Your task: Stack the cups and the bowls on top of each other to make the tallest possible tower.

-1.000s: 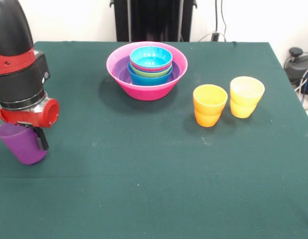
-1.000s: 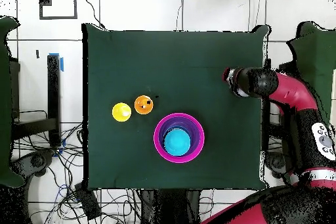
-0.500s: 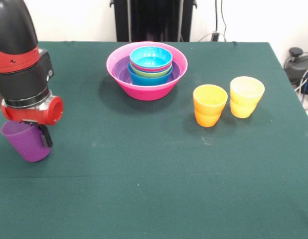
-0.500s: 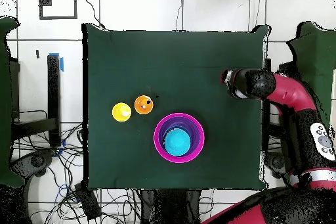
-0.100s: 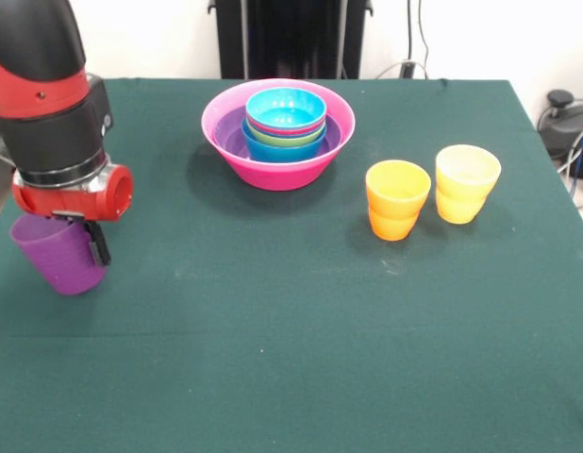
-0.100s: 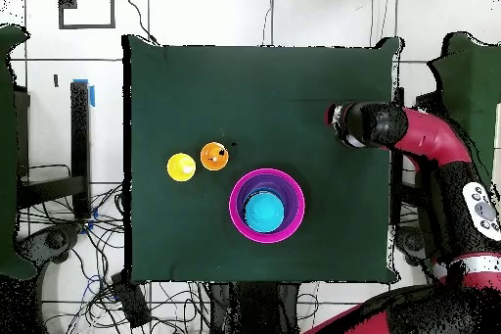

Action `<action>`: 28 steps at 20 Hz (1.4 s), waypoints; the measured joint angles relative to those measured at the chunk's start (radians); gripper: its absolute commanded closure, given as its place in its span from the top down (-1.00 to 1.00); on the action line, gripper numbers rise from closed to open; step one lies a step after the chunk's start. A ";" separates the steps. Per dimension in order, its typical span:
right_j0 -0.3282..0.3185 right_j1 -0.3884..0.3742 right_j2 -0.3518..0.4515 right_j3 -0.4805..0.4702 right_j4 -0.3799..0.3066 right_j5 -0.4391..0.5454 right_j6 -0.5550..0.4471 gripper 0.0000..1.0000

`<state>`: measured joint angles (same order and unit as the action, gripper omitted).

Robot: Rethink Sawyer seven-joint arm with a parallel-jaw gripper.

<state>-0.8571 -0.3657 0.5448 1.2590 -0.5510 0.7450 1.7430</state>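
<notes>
At the bench's (image 5: pixel 301 311) left edge, the pincer (image 5: pixel 73 247) grips the purple cup (image 5: pixel 58 257) (tilted); orange cup (image 5: pixel 397 199) and yellow cup (image 5: pixel 466 183) stand right of the tower (image 5: pixel 278 132).

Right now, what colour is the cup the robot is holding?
Purple. The cup in the gripper shows best in the front view.

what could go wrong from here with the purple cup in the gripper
The purple cup hangs tilted in the gripper, held by its rim, so it may slip or land crooked. Carried low toward the tower, it could strike the hot-pink bowl and shift the nested pile. The cyan bowl on top gives a curved, unsteady seat.
</notes>
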 measured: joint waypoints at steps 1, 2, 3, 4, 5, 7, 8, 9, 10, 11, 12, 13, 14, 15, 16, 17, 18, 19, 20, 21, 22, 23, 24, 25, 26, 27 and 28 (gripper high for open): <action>0.000 -0.008 0.000 0.005 0.000 0.000 0.000 -1.00; 0.000 -0.016 0.000 0.008 0.000 0.001 0.000 -1.00; 0.000 -0.024 0.000 0.011 0.001 0.002 0.000 -1.00; 0.000 -0.032 0.000 0.013 0.001 0.005 0.000 -1.00; 0.000 -0.040 0.000 0.016 0.002 0.007 0.000 -1.00; 0.000 -0.058 0.000 0.021 0.004 0.013 0.000 -1.00; 0.000 -0.063 0.000 0.022 0.004 0.015 0.000 -1.00; 0.000 -0.070 0.000 0.025 0.005 0.017 0.000 -1.00; 0.000 -0.080 0.000 0.028 0.005 0.022 0.000 -1.00; 0.000 -0.084 0.000 0.030 0.005 0.023 0.000 -1.00; 0.000 -0.089 0.000 0.031 0.005 0.025 0.000 -1.00; 0.000 -0.093 0.000 0.032 0.005 0.028 0.000 -1.00; 0.000 -0.097 0.000 0.033 0.005 0.029 0.000 -1.00; 0.000 -0.099 0.000 0.034 0.005 0.031 0.000 -1.00; 0.000 -0.106 0.000 0.036 0.005 0.035 0.000 -1.00; 0.000 -0.108 0.000 0.036 0.005 0.036 0.000 -1.00; 0.000 -0.110 0.000 0.037 0.005 0.037 0.000 -1.00; 0.000 -0.112 0.000 0.038 0.005 0.038 0.000 -1.00; 0.001 -0.114 0.000 0.039 0.007 0.039 0.000 -1.00; 0.001 -0.114 0.000 0.040 0.009 0.039 0.000 -1.00; 0.001 -0.115 0.000 0.046 0.011 0.039 0.000 -1.00; 0.002 -0.117 0.000 0.052 0.013 0.039 0.000 -1.00; 0.003 -0.119 0.000 0.058 0.014 0.039 0.000 -1.00; 0.005 -0.121 0.000 0.066 0.015 0.039 0.000 -1.00; 0.008 -0.124 0.000 0.074 0.016 0.039 0.000 -1.00; 0.009 -0.125 0.000 0.078 0.017 0.039 0.000 -1.00; 0.010 -0.127 0.000 0.081 0.017 0.039 0.000 -1.00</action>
<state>-0.8466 -0.4925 0.5447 1.3403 -0.5335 0.7836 1.7430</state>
